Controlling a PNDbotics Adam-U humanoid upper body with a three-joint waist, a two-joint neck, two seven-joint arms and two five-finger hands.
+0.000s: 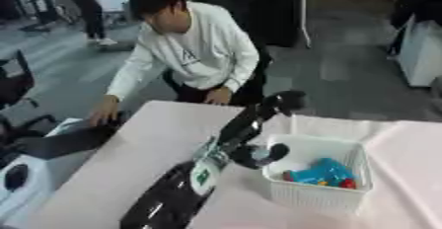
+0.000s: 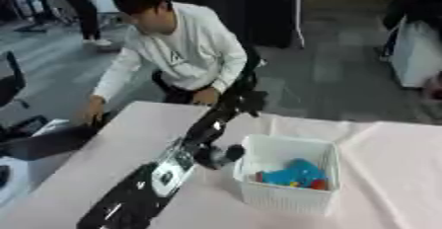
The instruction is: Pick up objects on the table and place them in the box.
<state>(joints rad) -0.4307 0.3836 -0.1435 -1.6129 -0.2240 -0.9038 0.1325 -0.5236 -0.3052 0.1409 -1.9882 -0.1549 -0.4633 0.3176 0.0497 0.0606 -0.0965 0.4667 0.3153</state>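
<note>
**Left arm reaches past the white box**

A white box (image 1: 317, 193) with slotted walls stands on the table (image 1: 147, 159), which is covered in a pale pink cloth. Inside the box lie a few small objects: a blue object (image 1: 321, 171) fills most of the middle, a red object (image 1: 348, 183) sits at its right, and a speck of yellow shows between them (their exact forms cannot be made out).

The robot's left arm (image 1: 172, 198), black and glossy with a white-and-green label near the wrist region, comes in from below and runs just left of the box, rising toward the table's far edge. A dark rounded part of the arm overlaps the box's far-left corner. The left robot hand (image 1: 283, 100) shows as a dark mass at the box's far-left corner; whether its fingers are spread or curled cannot be told, nor whether it carries anything.

No right robot hand shows in either view.

Behind the table, left of the box, a person in a white top leans forward, one hand (image 1: 103, 109) resting on a dark object beside the table's left edge.
</note>
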